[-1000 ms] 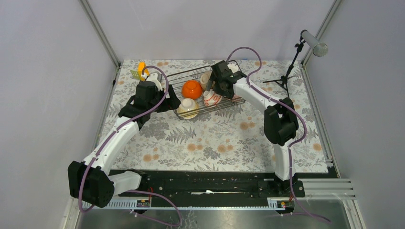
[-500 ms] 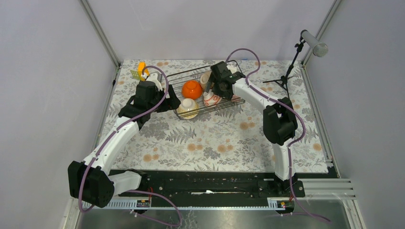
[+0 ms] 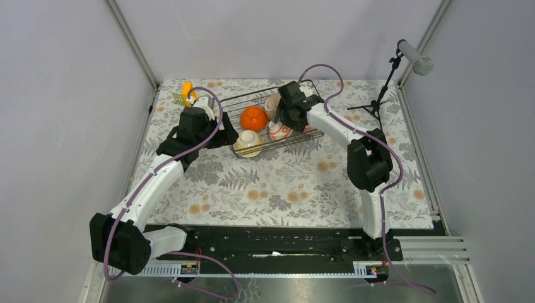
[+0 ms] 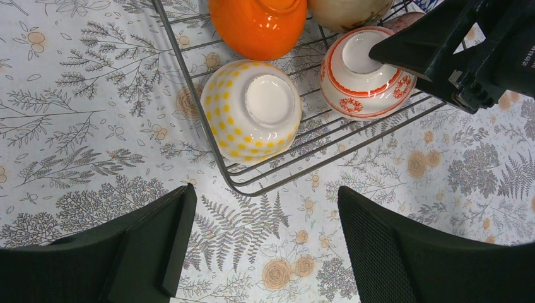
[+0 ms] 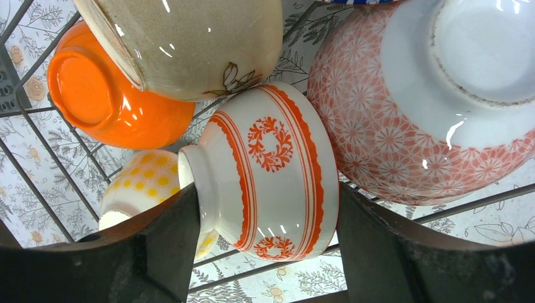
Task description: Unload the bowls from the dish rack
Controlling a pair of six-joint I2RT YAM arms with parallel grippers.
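The red-lined bowl [image 5: 271, 164] lies on its side in the rack [image 3: 240, 104], squarely between the 2 fingers [image 5: 167, 246] of the right gripper [image 5: 266, 197]. Its foot points at 1 finger and its rim at the other. That gripper's jaws stand wide, with each finger just beside the bowl. I cannot tell whether they touch it.

Past the rim-side finger the pink bowl [image 5: 404, 107] sits foot up, against the red-lined bowl. Ahead of the fingertips the beige bowl [image 5: 189, 44] leans over the orange bowl [image 5: 107, 101]. Past the foot-side finger the dotted bowl [image 5: 145, 189] shows, partly hidden by that finger.

The left gripper [image 4: 265, 240] hangs over the tablecloth [image 4: 63, 126], just outside the rack's corner. Its jaws are spread wide, with nothing between them but cloth. Just ahead of its fingertips, inside that corner, the dotted bowl stands upside down. The orange bowl is farther ahead, and the red-lined bowl lies ahead and to the side, under the right gripper. From above, the 2 grippers face each other across the rack, the left at its end and the right over its middle.
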